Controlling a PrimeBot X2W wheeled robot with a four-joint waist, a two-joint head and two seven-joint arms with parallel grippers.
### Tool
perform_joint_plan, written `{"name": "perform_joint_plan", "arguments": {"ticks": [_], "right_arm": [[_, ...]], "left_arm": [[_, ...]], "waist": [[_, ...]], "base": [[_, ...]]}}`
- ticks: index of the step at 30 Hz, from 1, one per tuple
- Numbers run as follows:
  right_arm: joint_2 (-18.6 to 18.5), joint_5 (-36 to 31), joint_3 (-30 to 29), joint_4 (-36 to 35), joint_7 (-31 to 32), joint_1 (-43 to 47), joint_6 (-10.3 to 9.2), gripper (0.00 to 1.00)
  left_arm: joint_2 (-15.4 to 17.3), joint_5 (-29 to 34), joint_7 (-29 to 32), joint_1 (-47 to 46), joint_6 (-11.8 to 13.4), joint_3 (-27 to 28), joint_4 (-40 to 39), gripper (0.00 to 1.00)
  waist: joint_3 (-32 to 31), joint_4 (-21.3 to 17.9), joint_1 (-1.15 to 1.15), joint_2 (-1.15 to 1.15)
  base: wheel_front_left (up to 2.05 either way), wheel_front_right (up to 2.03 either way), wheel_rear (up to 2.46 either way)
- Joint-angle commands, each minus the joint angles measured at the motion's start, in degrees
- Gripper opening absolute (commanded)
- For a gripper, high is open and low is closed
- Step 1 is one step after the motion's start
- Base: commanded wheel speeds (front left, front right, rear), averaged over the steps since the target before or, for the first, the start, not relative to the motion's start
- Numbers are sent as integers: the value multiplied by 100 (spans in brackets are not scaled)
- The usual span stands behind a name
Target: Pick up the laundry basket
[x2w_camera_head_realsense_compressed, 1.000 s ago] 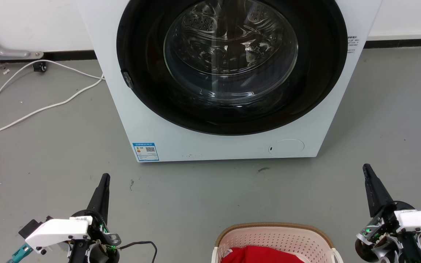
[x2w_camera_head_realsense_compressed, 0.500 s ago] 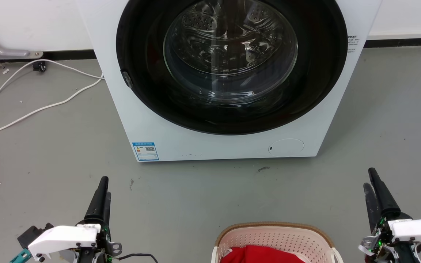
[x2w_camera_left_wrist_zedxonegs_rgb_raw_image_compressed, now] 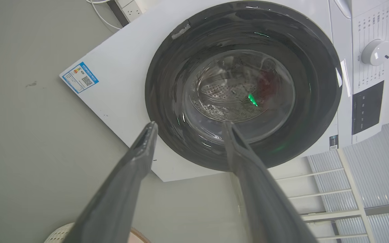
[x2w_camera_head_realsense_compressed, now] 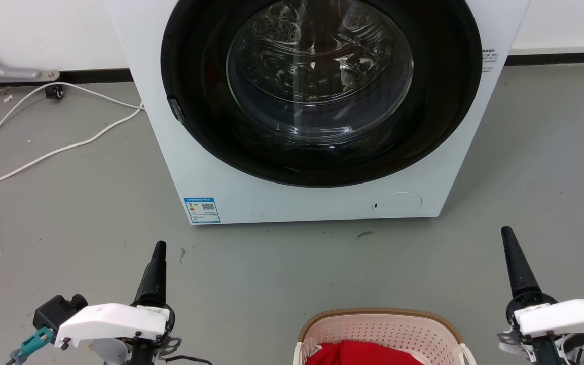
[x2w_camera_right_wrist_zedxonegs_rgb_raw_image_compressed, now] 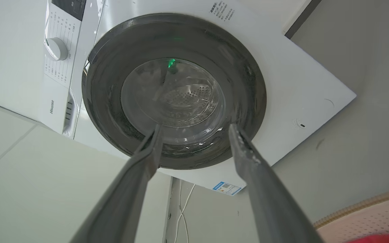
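Pink basket [x2w_camera_head_realsense_compressed: 388,329] btwn L gripper [x2w_camera_head_realsense_compressed: 158,248], R gripper [x2w_camera_head_realsense_compressed: 506,233]

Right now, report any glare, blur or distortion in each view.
Head view: sharp, with reflections streaking the washer's door glass. Left wrist view: wide-angle bend, a green glint on the glass, fingers blurred close up. Right wrist view: same green glint, fingers soft.

Materials and finishes
Laundry basket [x2w_camera_head_realsense_compressed: 373,330]: matt perforated plastic, holding red cloth [x2w_camera_head_realsense_compressed: 363,355]. Washing machine door [x2w_camera_head_realsense_compressed: 320,71]: glossy glass.
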Motion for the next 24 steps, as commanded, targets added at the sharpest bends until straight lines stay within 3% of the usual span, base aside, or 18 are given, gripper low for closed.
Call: {"name": "perform_joint_plan", "arguments": {"ticks": [1,24], "right_arm": [[-18,-317,44,-165,-63,-8,0,100],[-19,-2599,268,-575,-513,272,0,100]], "left_arm": [[24,266,-62,-28,54,-51,-130,100],[33,2335,-511,112,430,-460,-331,100]], "waist": [[-2,1,0,0],[-25,11,0,0]], "base": [[0,0,0],[0,0,0]]}}
